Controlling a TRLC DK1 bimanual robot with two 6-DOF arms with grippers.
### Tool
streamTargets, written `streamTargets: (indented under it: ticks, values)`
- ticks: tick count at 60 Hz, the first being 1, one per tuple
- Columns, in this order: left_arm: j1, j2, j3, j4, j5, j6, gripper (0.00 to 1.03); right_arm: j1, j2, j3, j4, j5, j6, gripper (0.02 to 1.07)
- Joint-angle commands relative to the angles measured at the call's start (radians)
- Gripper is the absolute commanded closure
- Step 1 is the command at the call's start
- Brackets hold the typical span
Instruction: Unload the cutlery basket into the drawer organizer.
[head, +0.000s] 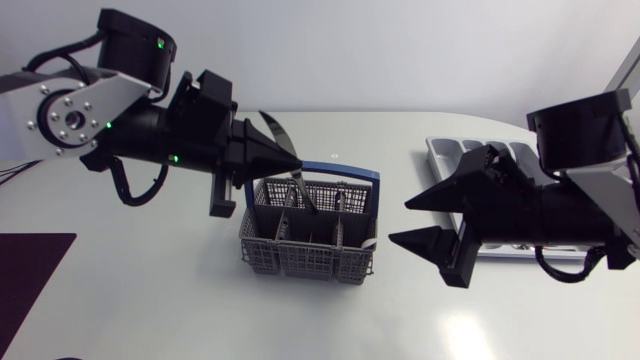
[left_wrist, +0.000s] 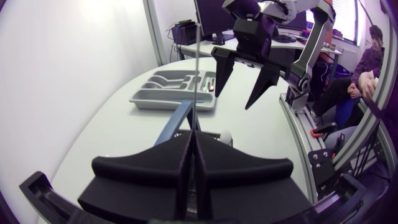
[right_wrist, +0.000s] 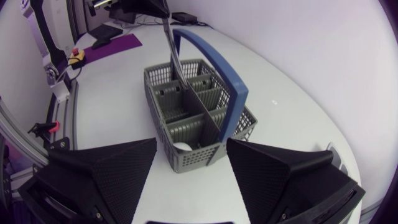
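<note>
The grey cutlery basket (head: 300, 250) with a blue handle (head: 340, 172) stands mid-table. My left gripper (head: 297, 160) hovers over its back edge, shut on a thin metal knife (head: 306, 194) whose lower end is over the basket's middle divider. In the left wrist view the fingers (left_wrist: 186, 163) press together on the knife (left_wrist: 196, 68), seen edge-on. The grey drawer organizer (head: 450, 150) lies at the back right, partly hidden by my right arm. My right gripper (head: 418, 222) is open just right of the basket (right_wrist: 186, 130), facing it with nothing between its fingers (right_wrist: 106, 177).
A dark purple mat (head: 30, 270) lies at the table's front left. Some cutlery rests in the organizer (left_wrist: 152, 98). A small white item (right_wrist: 182, 147) sits in the basket compartment nearest my right gripper. White tabletop shows in front of the basket.
</note>
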Motion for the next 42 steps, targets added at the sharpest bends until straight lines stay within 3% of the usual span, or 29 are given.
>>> streamTargets:
  ticks: [1, 13, 20, 29, 42]
  values:
    - [-0.027, -0.033, 0.081, -0.035, 0.006, -0.037, 1.0, 0.001, 0.006, 0.073, -0.026, -0.046, 0.037, 0.25]
    - [-0.073, -0.027, 0.188, -0.115, 0.014, -0.11, 1.0, 0.007, 0.072, 0.165, -0.048, -0.17, 0.075, 0.22]
    - [-0.078, 0.004, 0.265, -0.164, 0.06, -0.17, 1.0, 0.007, 0.099, 0.179, -0.04, -0.226, 0.074, 0.21]
    - [-0.076, 0.048, 0.354, -0.221, 0.141, -0.244, 1.0, 0.04, 0.127, 0.19, -0.009, -0.241, 0.077, 0.21]
    - [-0.102, 0.096, 0.405, -0.282, 0.164, -0.262, 1.0, 0.055, 0.138, 0.222, 0.015, -0.269, 0.106, 0.21]
